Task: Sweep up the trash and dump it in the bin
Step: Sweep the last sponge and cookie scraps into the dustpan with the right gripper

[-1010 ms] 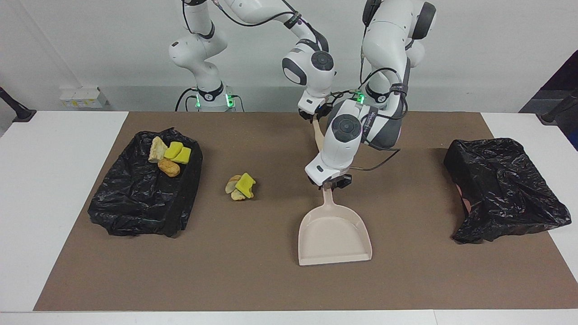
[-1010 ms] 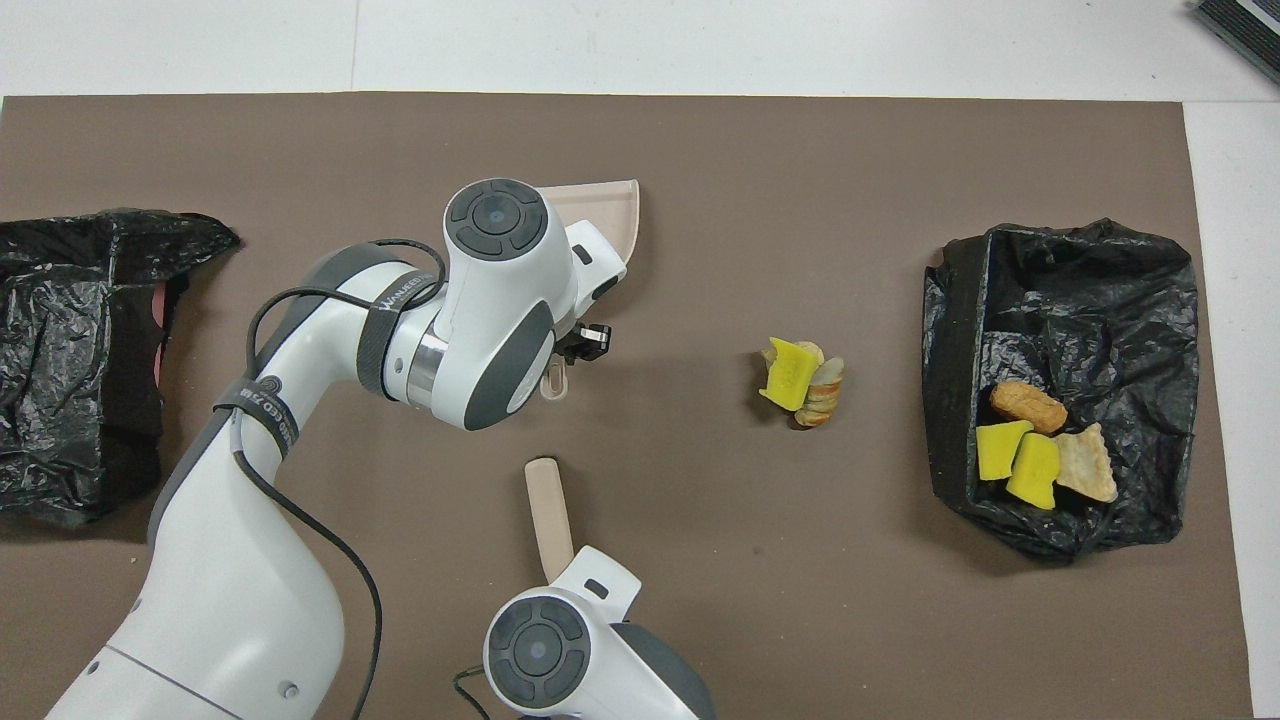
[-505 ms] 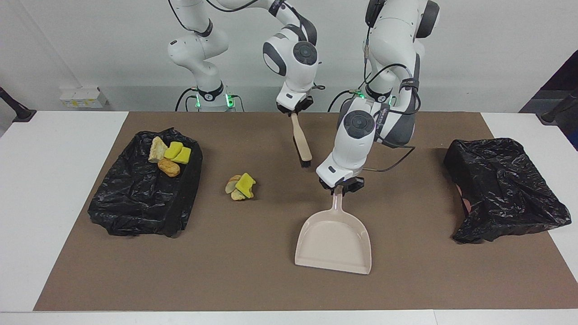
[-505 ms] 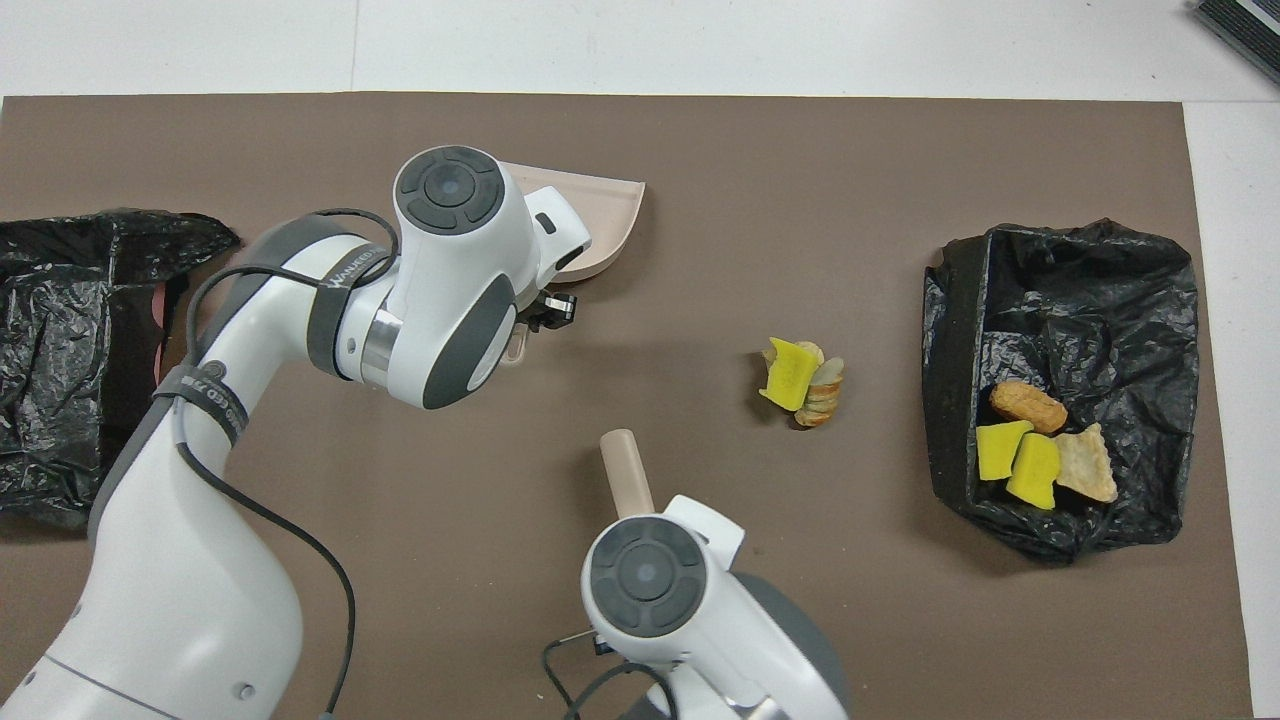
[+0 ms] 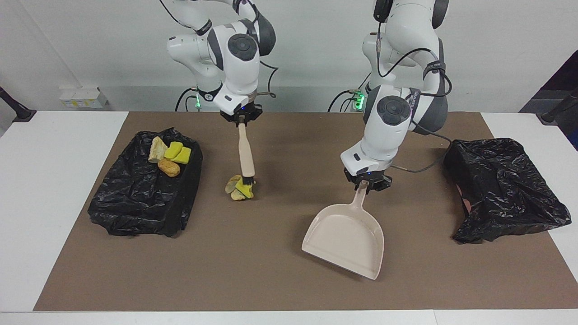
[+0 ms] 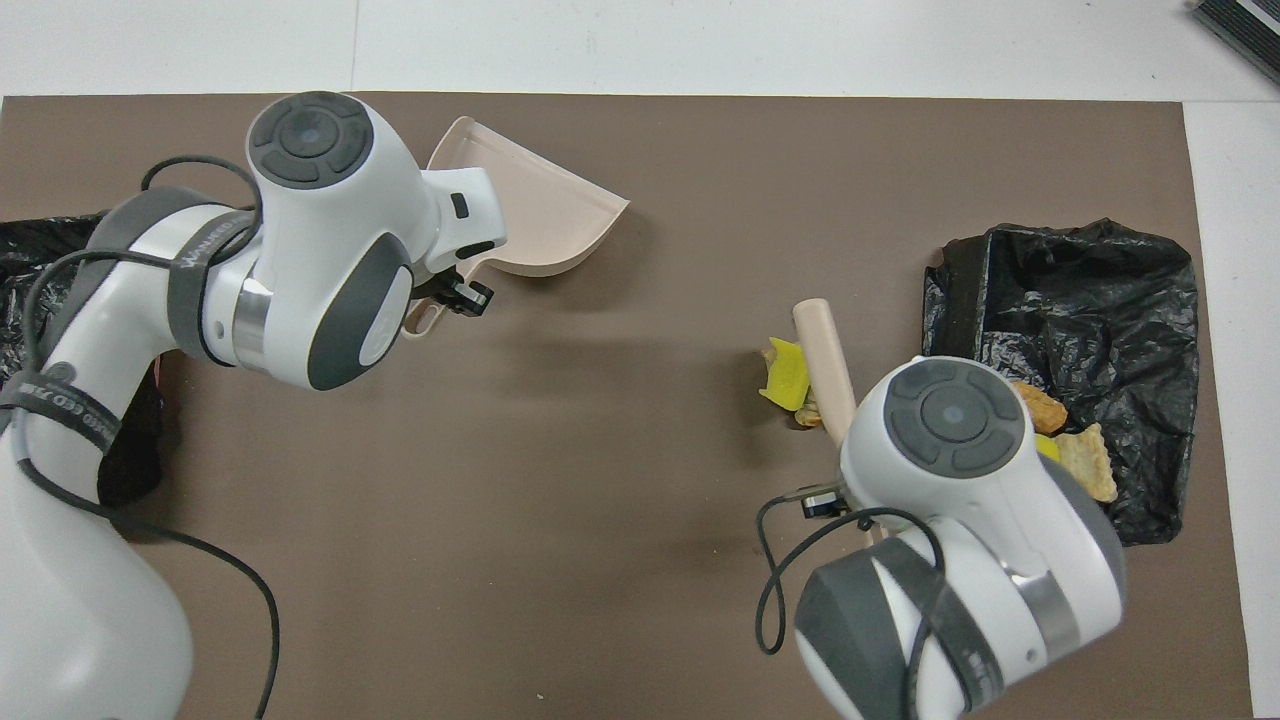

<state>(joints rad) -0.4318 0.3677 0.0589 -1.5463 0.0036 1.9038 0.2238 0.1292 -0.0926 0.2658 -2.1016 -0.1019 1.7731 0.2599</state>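
Trash (image 5: pixel 240 188): light sponge-and-bread scraps on the table beside a bin (image 5: pixel 143 197), best pushed by brush (image 5: pixel 246 155) clamped in right tool (image 5: pixel 240 120); left tool (image 5: pixel 366 184) grips dustpan (image 5: pixel 347 238).

A small pile of trash (image 5: pixel 239 188), one bright yellow sponge piece with tan bread-like lumps pressed against it, lies left of centre in the facing view. More trash rests on the black-bagged bin (image 5: pixel 135 203) at the frame's left: a pale lump (image 5: pixel 157 149), two yellow sponge pieces (image 5: pixel 177 152) and a brown lump (image 5: pixel 169 167).
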